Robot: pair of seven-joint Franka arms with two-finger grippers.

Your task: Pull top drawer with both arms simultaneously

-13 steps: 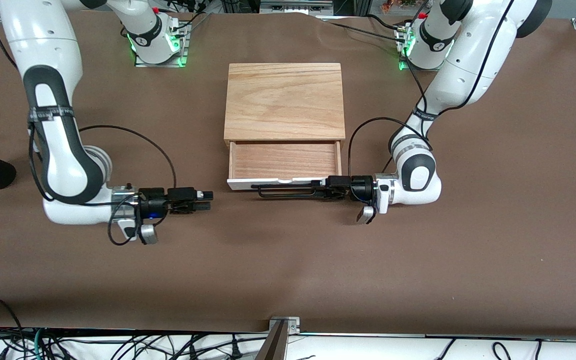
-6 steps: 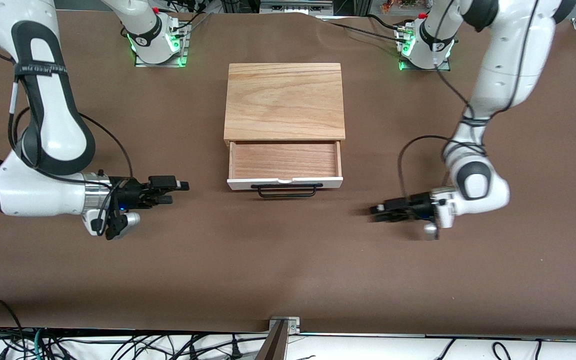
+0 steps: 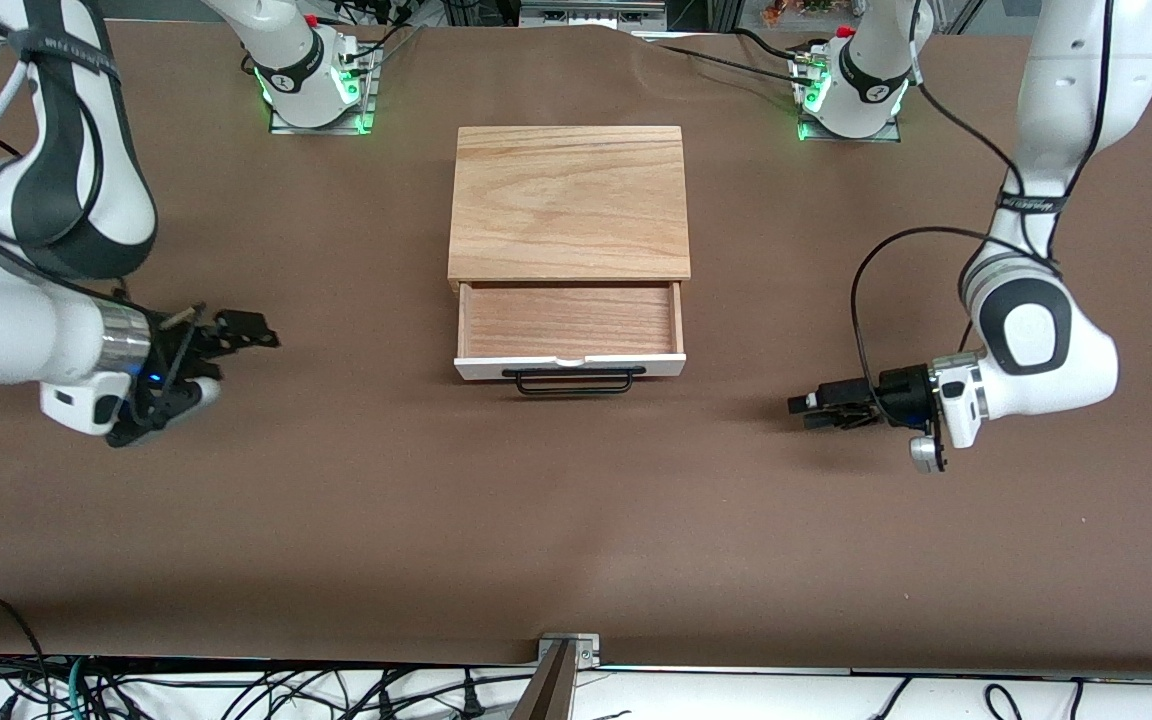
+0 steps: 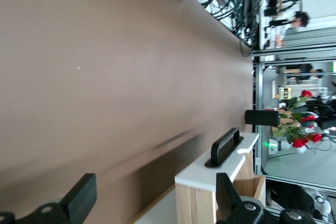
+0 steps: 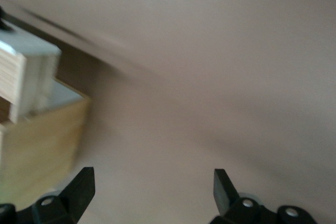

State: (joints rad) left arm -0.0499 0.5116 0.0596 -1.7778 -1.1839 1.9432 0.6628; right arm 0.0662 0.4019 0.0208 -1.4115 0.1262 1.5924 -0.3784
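Note:
The top drawer stands pulled out of the cabinet, showing its reddish-brown wood inside. Its white front panel and black bar handle face the front camera. My left gripper is open and empty, high over the table toward the left arm's end, well apart from the handle. My right gripper is open and empty, toward the right arm's end. The left wrist view shows the open left gripper, the white panel and the handle. The right wrist view shows the open right gripper and a drawer corner.
The cabinet's light oak top board lies between the two arm bases. The brown table cover spreads all around. Cables hang along the table edge nearest the front camera.
The left gripper has come off the handle's end and drawn away toward the left arm's end. The right gripper has drawn away toward the right arm's end. The drawer has not moved.

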